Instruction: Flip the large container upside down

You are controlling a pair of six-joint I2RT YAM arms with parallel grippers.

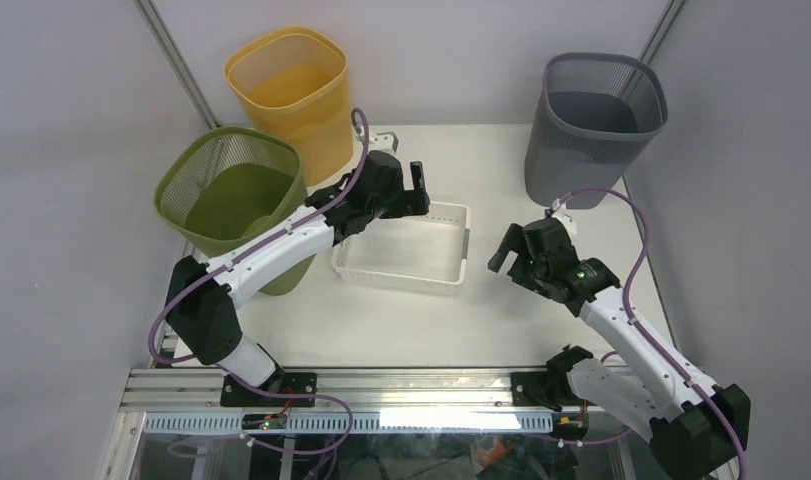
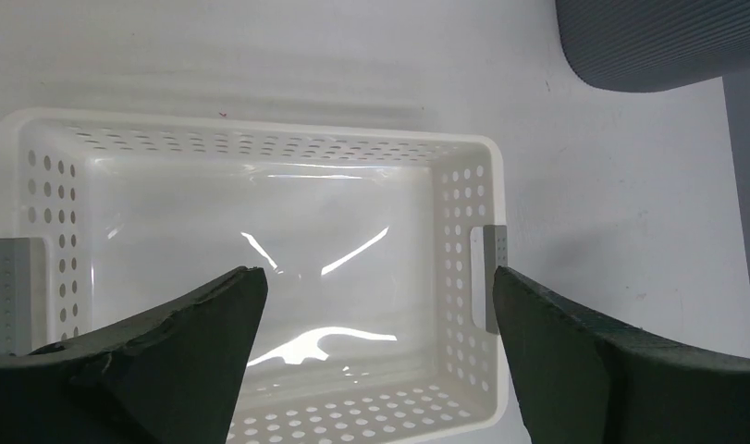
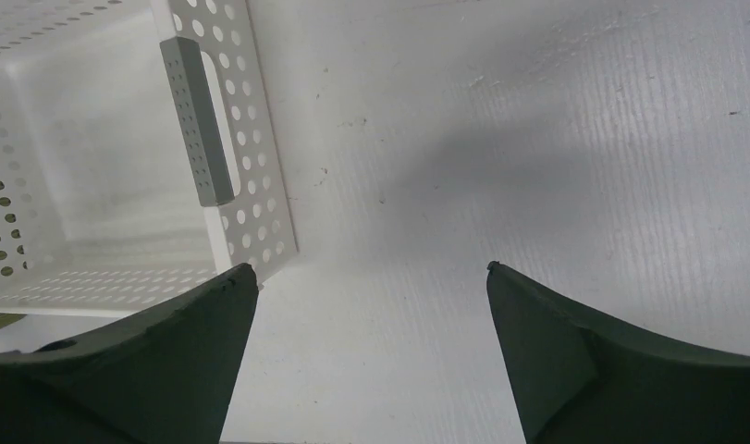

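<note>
Looking down, top view: white container (image 1: 406,280) upright mid-table; left gripper (image 1: 417,190) above its far rim, right gripper (image 1: 509,250) just right of it.
Left wrist: fingers (image 2: 167,351) spread, holding nothing; if you pinch the thin perforated wall, it could flex and slip mid-flip.
Right wrist: fingers (image 3: 611,351) apart, empty; grey handle (image 3: 200,139) sits left of them, so closing off-line may shove the container left.

The left arm (image 1: 271,250) and right arm (image 1: 631,335) have white link shells between black joints and bases. A lilac cable (image 1: 644,240) loops along each. The fingers (image 2: 167,361) are matte black wedges.
</note>
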